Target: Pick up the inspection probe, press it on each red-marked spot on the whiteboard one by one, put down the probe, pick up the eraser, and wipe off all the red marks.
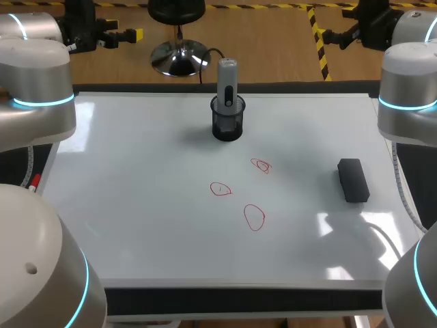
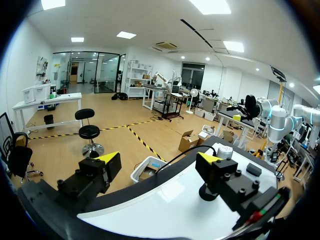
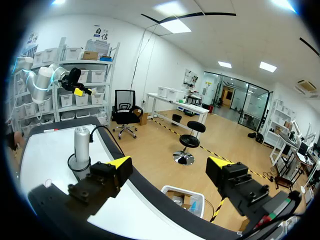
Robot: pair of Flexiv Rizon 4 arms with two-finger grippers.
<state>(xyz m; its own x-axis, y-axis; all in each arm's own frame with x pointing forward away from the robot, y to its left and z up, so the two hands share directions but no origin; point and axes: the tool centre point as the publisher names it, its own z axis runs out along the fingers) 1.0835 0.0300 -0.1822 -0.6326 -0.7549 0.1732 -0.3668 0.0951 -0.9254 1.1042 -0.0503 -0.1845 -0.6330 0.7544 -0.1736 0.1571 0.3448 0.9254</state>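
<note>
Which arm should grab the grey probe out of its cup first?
Probably right. The probe stands about midway between the open left fingers and right fingers, but the red marks lie nearer the right side.

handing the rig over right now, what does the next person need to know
Grippers: left gripper and right gripper are both open and empty.
Things: the grey cylindrical probe stands in the black mesh cup at the far middle of the whiteboard. The black block eraser lies on its right side. Three red marks sit mid-board.
Done: nothing visible.
Left: every step, starting with picking up the probe.
</note>
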